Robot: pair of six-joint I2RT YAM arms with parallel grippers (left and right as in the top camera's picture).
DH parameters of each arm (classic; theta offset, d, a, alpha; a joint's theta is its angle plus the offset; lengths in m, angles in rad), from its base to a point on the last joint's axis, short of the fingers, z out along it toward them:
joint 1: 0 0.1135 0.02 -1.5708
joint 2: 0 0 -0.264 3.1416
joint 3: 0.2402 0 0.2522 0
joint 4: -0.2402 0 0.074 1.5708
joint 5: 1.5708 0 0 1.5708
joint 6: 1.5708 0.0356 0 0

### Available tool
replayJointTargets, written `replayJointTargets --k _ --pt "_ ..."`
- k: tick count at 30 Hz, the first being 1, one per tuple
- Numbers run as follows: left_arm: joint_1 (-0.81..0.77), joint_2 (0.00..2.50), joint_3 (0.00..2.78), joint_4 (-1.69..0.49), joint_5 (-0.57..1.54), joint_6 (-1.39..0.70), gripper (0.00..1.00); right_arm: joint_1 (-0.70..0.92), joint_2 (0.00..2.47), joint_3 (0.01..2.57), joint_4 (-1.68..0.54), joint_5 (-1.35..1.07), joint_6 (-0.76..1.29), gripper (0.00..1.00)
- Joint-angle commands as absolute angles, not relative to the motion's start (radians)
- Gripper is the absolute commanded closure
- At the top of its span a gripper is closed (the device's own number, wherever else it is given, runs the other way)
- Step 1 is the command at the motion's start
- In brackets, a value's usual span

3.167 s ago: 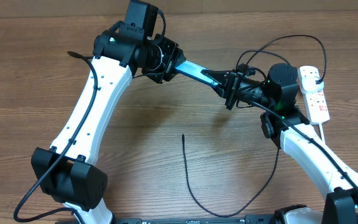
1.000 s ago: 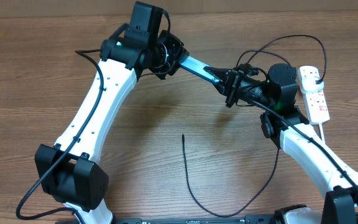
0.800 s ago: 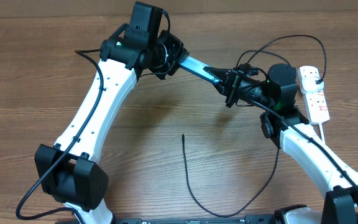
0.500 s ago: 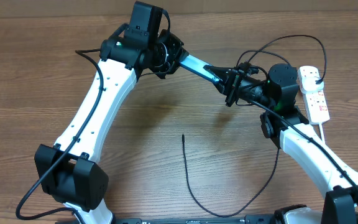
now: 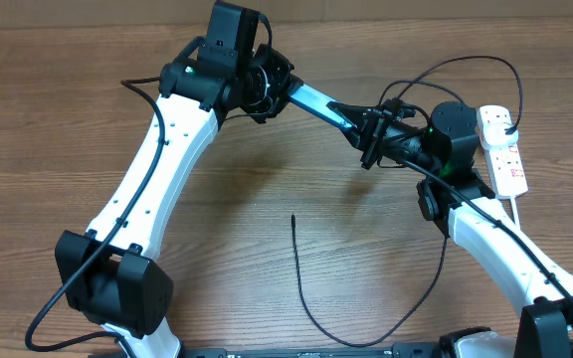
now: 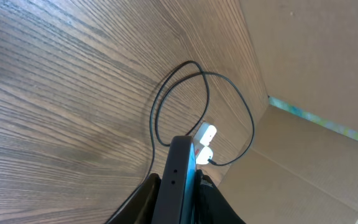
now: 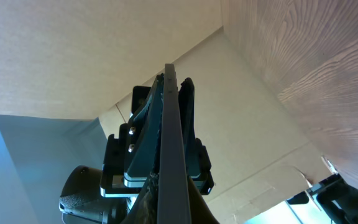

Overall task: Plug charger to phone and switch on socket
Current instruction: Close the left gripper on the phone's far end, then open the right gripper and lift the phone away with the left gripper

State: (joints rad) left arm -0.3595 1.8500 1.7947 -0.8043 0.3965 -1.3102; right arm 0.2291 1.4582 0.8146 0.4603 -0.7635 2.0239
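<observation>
Overhead: slim phone with a light blue glowing screen (image 5: 316,103) hangs above the wooden worktop (image 5: 48,129), left of the white power-strip socket (image 5: 503,149). Right fingers (image 5: 370,149) clamp its end nearer the socket. The thin black charger cable (image 5: 295,254) lies on the worktop, well left of the socket.

Left wrist: left fingers (image 6: 146,198) stand narrow, flanking the phone's far end; whether they press it I cannot tell.

Right wrist: the phone, edge-on, rises from the shut right fingers.

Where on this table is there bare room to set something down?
The table is bare left of the left arm, and between the two arms above the charger tip. The right side is crowded by the socket and the right arm. The phone is held above the top middle.
</observation>
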Motion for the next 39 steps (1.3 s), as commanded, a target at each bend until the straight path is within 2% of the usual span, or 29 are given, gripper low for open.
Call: replayJointTargets --k 1,8,14,20,30,32,36,39 --pt "-0.368 1.844 1.787 -0.83 0.385 -1.261 0.85 0.234 1.449 0.826 0.485 -0.786 2.162 0.96" --pt "-0.368 1.844 1.787 -0.83 0.386 -1.252 0.87 0.234 1.449 0.826 0.485 -0.785 2.162 0.94" --pt "-0.368 1.844 1.787 -0.83 0.39 -1.233 0.88 0.234 1.449 0.826 0.485 -0.785 2.162 0.81" --pt "-0.368 1.844 1.787 -0.83 0.393 -1.233 0.89 0.234 1.449 0.826 0.485 -0.785 2.162 0.79" --pt "-0.368 1.844 1.787 -0.831 0.393 -1.225 0.91 0.234 1.449 0.826 0.485 -0.778 2.162 0.64" --pt "-0.367 1.844 1.787 -0.83 0.393 -1.217 0.91 0.234 1.449 0.826 0.485 -0.774 2.162 0.56" --pt "-0.365 1.844 1.787 -0.834 0.393 -1.201 0.95 0.234 1.449 0.826 0.484 -0.757 2.162 0.22" --pt "-0.362 1.844 1.787 -0.838 0.393 -1.195 0.96 0.234 1.449 0.826 0.485 -0.752 2.162 0.09"
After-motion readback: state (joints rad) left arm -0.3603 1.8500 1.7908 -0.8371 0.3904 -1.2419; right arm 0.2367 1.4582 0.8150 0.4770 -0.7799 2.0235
